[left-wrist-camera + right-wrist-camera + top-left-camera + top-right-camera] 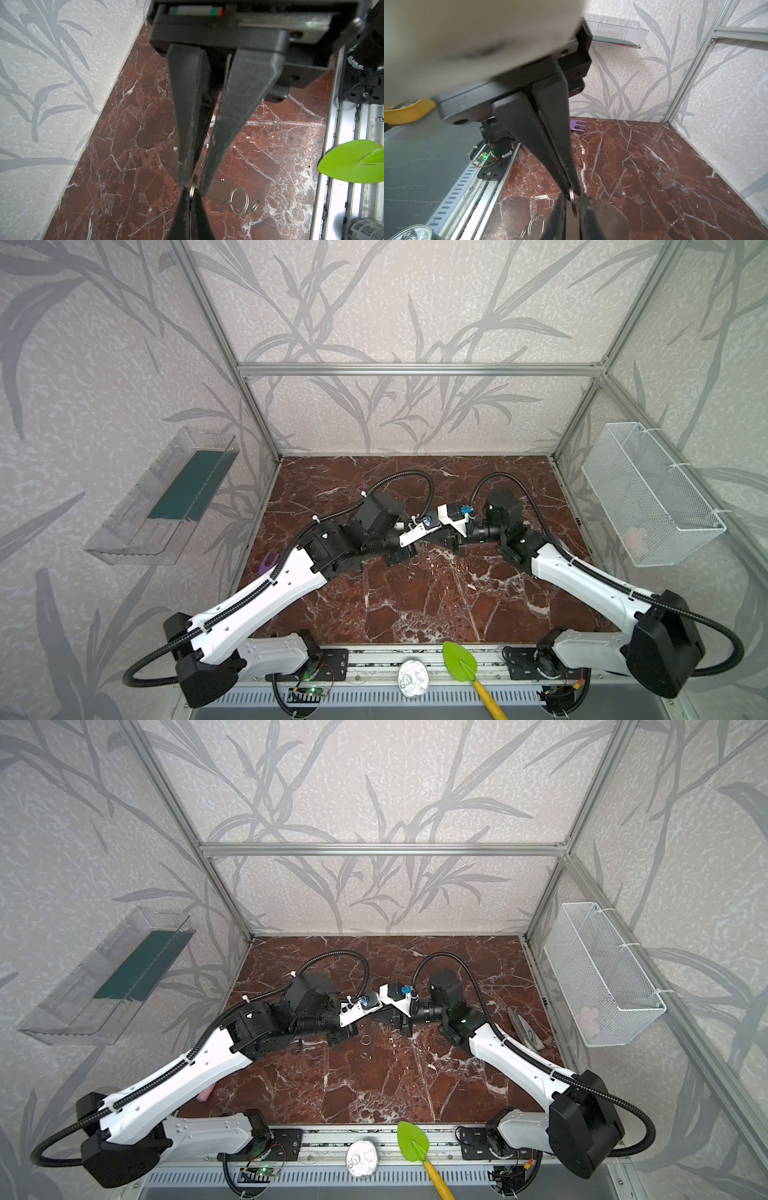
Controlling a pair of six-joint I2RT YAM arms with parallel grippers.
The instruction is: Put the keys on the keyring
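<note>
Steel split ring [193, 187] pinched tight in the left hand [195, 186], the right hand [571, 192] nips the same rim! Looks light, stiff, slippery: grip its flat faces.

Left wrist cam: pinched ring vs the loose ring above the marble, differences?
The pinched ring stands edge-on, clamped by the fingers of the left gripper and right gripper; the loose ring hangs in the air above the marble table. The pinched ring shows a thicker, coiled band; the loose ring is thin wire. Both are small silvery metal loops.
</note>
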